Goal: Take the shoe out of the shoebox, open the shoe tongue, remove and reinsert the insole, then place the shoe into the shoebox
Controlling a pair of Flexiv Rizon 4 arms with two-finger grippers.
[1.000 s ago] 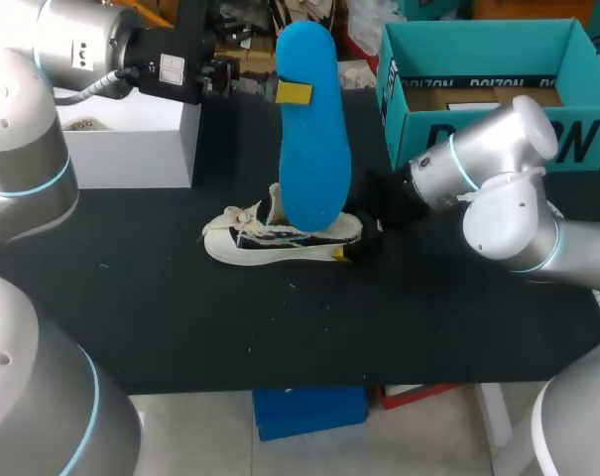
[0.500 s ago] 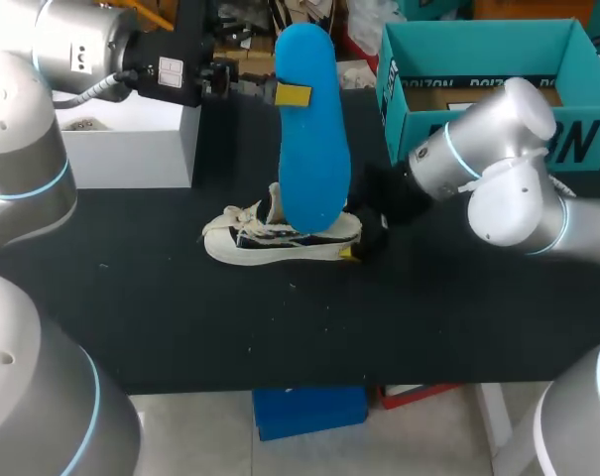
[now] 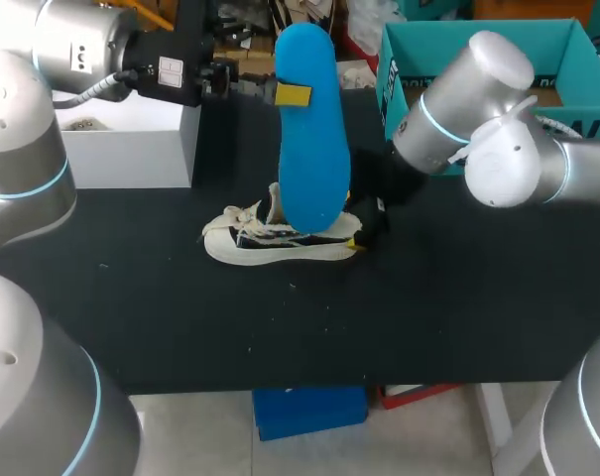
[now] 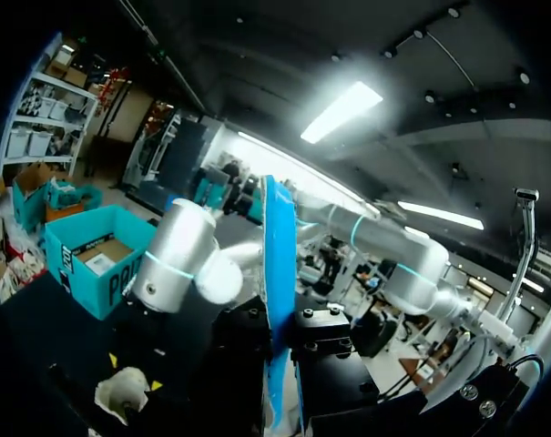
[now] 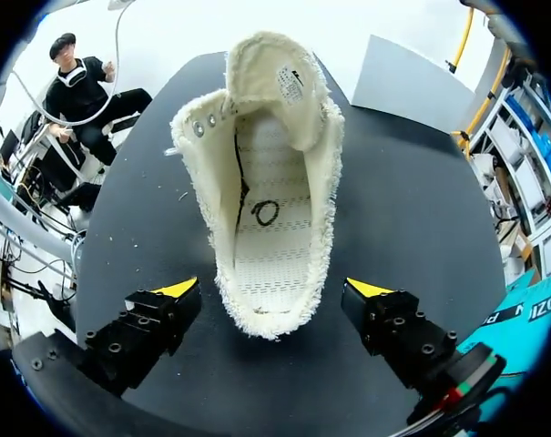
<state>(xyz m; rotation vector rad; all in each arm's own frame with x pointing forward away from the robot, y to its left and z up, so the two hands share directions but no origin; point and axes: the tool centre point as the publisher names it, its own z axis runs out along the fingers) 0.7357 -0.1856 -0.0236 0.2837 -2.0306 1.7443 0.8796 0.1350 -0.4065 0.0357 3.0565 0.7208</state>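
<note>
Head view: left gripper (image 3: pixel 295 94) clamps blue insole (image 3: pixel 312 149) upright over canvas shoe (image 3: pixel 270 241); right gripper (image 5: pixel 273 289) jaws wide, straddling its heel.

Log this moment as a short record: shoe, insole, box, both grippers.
shoe: standing on the black table, tongue open, no insole inside
insole: blue, held on end over the shoe
box: teal, open, at the table's far right, no shoe in it
left gripper: shut on the insole
right gripper: open, one finger on each side of the shoe's heel, not touching it
</note>
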